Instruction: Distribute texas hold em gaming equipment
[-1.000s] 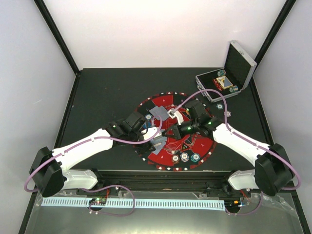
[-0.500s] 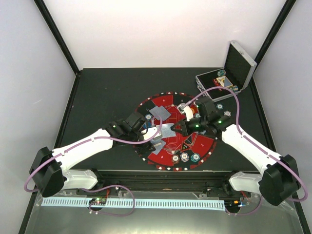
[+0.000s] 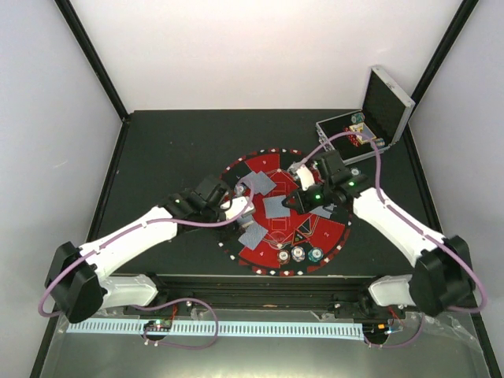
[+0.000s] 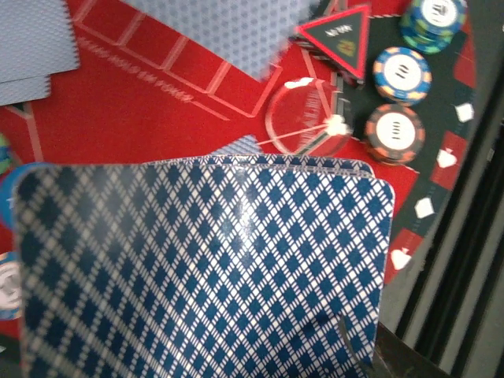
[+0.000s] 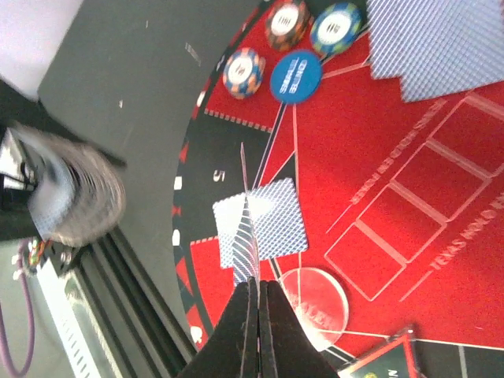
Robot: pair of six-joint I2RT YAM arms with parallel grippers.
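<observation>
- Red-and-black mat (image 3: 264,164) fills the middle of the table, and both arms are reaching over it.
- Left gripper (image 3: 239,207) hangs over the mat's left side. Its jaws are drawn in close and clamped on a deck of cards (image 4: 205,268), whose blue diamond backs fill the lower half of the wrist view.
- Right gripper (image 5: 255,290) is over the mat too, fingers pressed tight together. They pinch a single card (image 5: 246,268), seen almost edge-on and held clear of the felt.
- Just behind that sliver, a dealt card (image 5: 276,216) lies face down where the red field meets the black rim.
- A clear disc (image 5: 315,303) lies flat on the red, close beside the dealt card.
- A blue disc (image 5: 295,76) rests further along the mat, with a striped chip (image 5: 242,72) just beside it and two more chips nearby.
- The black triangle marker (image 4: 340,33) sits next to the clear disc, with a small group of chips (image 4: 402,75) alongside.
- More face-down cards (image 3: 277,206) are spread around the mat's centre.
- A silver case (image 3: 386,102) stands open off the mat at the far right.
</observation>
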